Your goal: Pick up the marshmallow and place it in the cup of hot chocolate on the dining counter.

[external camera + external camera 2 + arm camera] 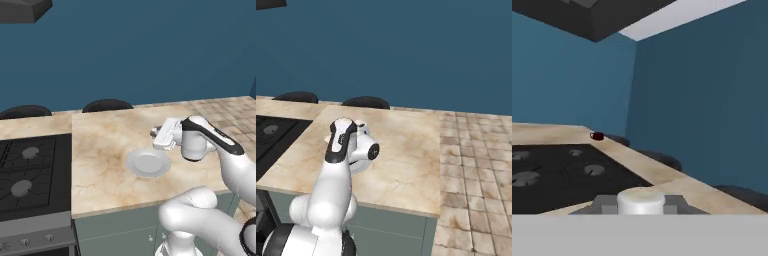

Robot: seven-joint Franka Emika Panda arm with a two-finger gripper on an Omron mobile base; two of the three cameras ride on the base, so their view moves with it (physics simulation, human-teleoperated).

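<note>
I see one black stove (30,175), one grey plate (148,163) and three stools (107,105) by the tabletop (105,150). One red cup (597,136) sits far off. My arm reaches sideways above the plate, my claw (641,202) clamped on one white marshmallow (640,199).

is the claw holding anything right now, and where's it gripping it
Yes. The claw is shut on the marshmallow, a small white cylinder pinched by its sides between the two fingertips, its top standing above them.
</note>
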